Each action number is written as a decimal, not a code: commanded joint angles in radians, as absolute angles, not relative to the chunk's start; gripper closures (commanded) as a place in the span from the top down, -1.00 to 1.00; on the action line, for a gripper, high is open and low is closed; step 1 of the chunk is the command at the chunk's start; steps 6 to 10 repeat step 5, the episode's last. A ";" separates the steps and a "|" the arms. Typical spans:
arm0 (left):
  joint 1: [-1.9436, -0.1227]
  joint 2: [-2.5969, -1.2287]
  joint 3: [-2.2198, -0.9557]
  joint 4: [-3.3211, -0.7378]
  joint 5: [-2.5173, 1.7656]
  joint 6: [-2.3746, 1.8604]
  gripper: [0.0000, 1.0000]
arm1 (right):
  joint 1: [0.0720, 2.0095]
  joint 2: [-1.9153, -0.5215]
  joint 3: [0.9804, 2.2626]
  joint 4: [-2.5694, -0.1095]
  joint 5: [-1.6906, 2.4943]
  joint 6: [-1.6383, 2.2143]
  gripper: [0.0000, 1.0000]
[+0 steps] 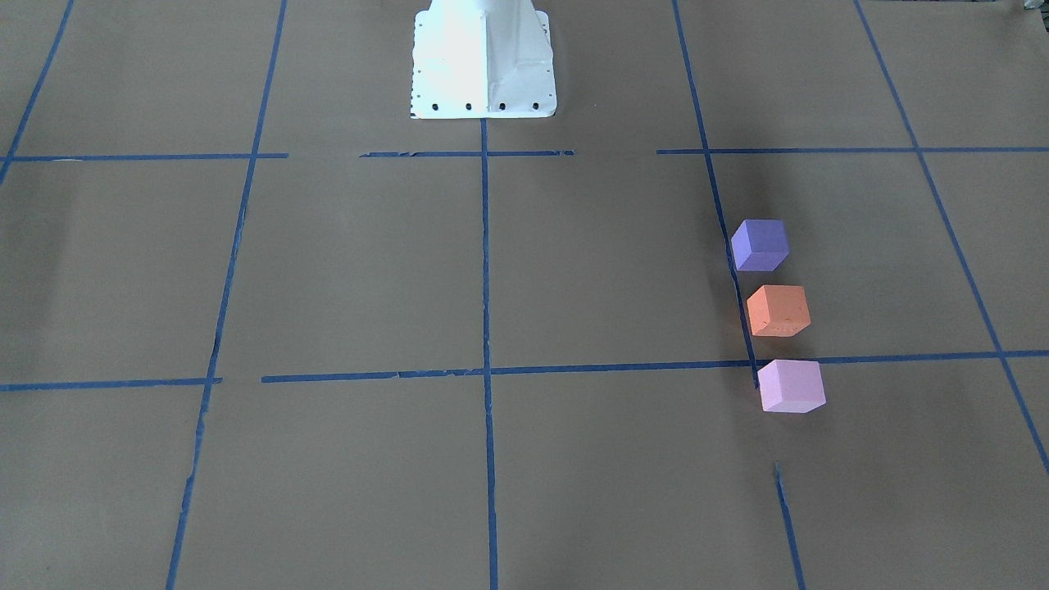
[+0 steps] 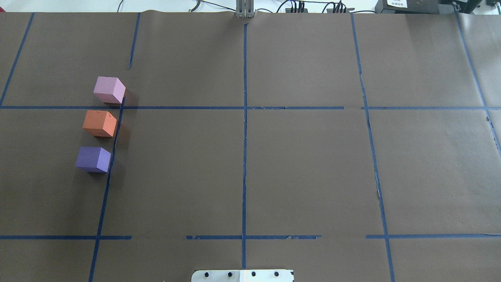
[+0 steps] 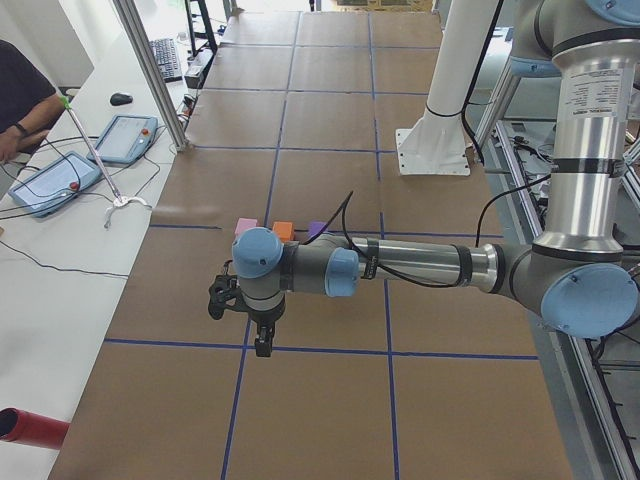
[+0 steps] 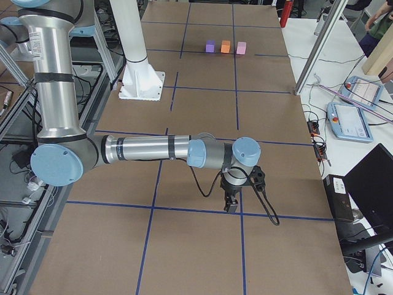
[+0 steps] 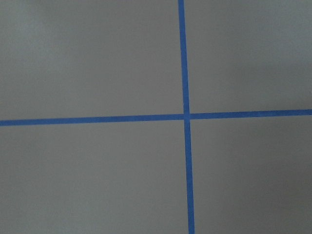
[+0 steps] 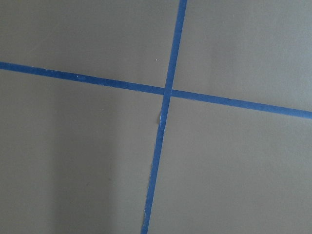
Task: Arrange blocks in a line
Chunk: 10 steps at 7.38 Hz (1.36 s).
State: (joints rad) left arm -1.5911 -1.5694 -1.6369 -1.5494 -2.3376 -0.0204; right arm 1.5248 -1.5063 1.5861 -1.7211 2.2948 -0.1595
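Observation:
The three blocks stand in a straight row on the brown paper on the robot's left side, with small gaps between them: the dark purple block (image 1: 760,245) (image 2: 93,159) nearest the robot, the orange block (image 1: 778,310) (image 2: 100,123) in the middle, and the pale pink block (image 1: 791,386) (image 2: 109,89) farthest. My left gripper (image 3: 262,345) shows only in the exterior left view, hanging over the table well away from the row. My right gripper (image 4: 231,206) shows only in the exterior right view, at the far end from the blocks. I cannot tell whether either is open or shut. Both wrist views show only paper and tape.
The white robot base (image 1: 483,61) stands at the table's middle edge. Blue tape lines (image 2: 244,117) form a grid on the paper. Tablets (image 3: 124,137) and cables lie on the white side bench, where an operator (image 3: 25,95) sits.

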 commanded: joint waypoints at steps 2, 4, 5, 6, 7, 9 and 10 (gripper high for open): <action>-1.592 -1.560 -1.634 -1.523 -2.335 -0.015 1.00 | 1.525 -1.506 1.586 -1.721 2.295 -0.160 1.00; -1.591 -1.566 -1.641 -1.523 -2.333 -0.017 1.00 | 1.525 -1.506 1.586 -1.721 2.295 -0.160 1.00; -1.592 -1.568 -1.641 -1.523 -2.333 -0.017 1.00 | 1.525 -1.506 1.586 -1.721 2.295 -0.160 1.00; -1.592 -1.568 -1.641 -1.523 -2.333 -0.017 1.00 | 1.525 -1.506 1.586 -1.721 2.295 -0.160 1.00; -1.592 -1.568 -1.641 -1.523 -2.333 -0.017 1.00 | 1.525 -1.506 1.586 -1.721 2.295 -0.160 1.00; -1.592 -1.568 -1.641 -1.523 -2.333 -0.017 1.00 | 1.525 -1.506 1.586 -1.721 2.295 -0.160 1.00; -1.592 -1.568 -1.641 -1.523 -2.333 -0.017 1.00 | 1.525 -1.506 1.586 -1.721 2.295 -0.160 1.00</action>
